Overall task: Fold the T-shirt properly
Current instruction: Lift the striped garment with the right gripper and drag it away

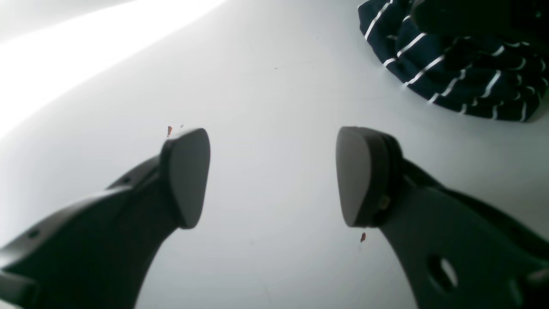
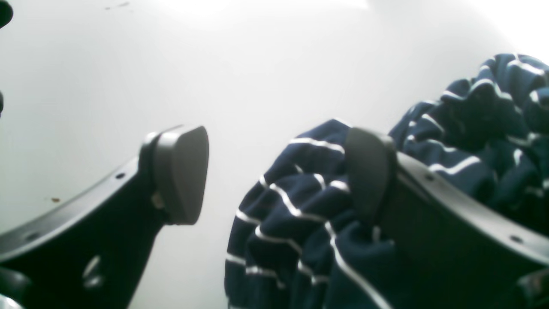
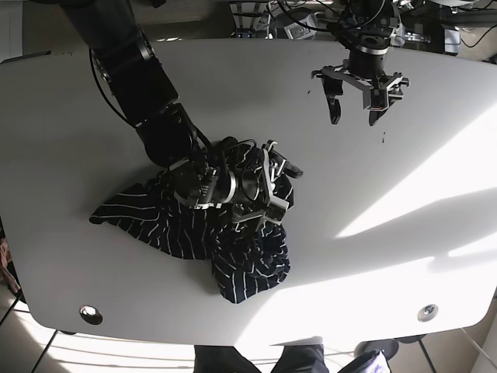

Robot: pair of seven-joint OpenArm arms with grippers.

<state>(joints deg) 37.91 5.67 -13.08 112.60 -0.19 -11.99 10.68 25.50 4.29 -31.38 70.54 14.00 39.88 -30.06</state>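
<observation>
The T-shirt (image 3: pixel 180 224), navy with thin white stripes, lies crumpled in a heap on the white table (image 3: pixel 388 256), left of centre. My right gripper (image 3: pixel 278 189) hovers low over the heap's right side, jaws open. In the right wrist view the T-shirt (image 2: pixel 296 214) bulges into the gap of this gripper (image 2: pixel 276 176), and one finger (image 2: pixel 369 171) hovers above the cloth. My left gripper (image 3: pixel 354 118) stands open above bare table at the far right, apart from the cloth. Its own view shows the gripper (image 1: pixel 273 176) holding nothing, with the T-shirt (image 1: pixel 450 73) at the top right corner.
Bright sunlit patches (image 3: pixel 435 194) cross the table's right side. Bolts sit near the front corners (image 3: pixel 91 314) (image 3: pixel 426 311). Small red specks (image 1: pixel 363 237) mark the surface under the left gripper. The right arm (image 3: pixel 132 70) reaches in from the far left.
</observation>
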